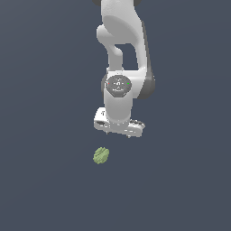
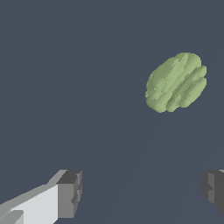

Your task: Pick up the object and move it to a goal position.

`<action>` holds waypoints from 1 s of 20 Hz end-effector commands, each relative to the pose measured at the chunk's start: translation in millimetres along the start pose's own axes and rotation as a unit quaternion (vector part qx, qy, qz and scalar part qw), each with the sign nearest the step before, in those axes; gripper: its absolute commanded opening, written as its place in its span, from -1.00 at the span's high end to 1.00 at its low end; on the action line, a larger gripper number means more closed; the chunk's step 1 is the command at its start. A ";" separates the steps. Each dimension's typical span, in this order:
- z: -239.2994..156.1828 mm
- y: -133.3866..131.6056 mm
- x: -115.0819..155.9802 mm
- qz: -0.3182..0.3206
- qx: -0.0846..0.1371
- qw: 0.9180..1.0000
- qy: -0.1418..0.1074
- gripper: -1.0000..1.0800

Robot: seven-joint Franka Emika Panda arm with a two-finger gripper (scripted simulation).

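The object, a small bumpy light-green lump [image 1: 101, 155], lies on the dark grey floor, below and slightly toward the exterior view's left of my white gripper [image 1: 118, 134]. The gripper hangs above the floor, apart from the lump. In the wrist view the lump [image 2: 176, 82] shows whole, off to one side of the gap between the fingers. The two dark fingertips [image 2: 69, 194] stand wide apart with nothing between them, so my gripper [image 2: 142, 190] is open and empty.
The white arm [image 1: 121, 45] rises behind the gripper toward the top of the exterior view. The plain dark grey floor [image 1: 180, 180] fills both views. No goal marker shows.
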State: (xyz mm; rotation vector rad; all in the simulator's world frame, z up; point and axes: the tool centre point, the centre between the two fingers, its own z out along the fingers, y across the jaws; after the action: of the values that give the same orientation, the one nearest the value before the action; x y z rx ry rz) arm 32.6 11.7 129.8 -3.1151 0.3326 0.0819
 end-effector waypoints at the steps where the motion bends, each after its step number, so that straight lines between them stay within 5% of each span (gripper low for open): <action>1: 4.7 8.6 12.6 0.044 0.002 0.999 0.003 -0.92; 11: 24.1 43.5 58.1 0.211 0.006 0.977 0.016 -0.92; 20: 34.5 61.9 79.0 0.291 0.007 0.956 0.024 -0.92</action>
State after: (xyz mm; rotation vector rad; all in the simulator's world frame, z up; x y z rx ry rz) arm 92.7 -62.5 92.3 -2.9031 1.1982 0.0095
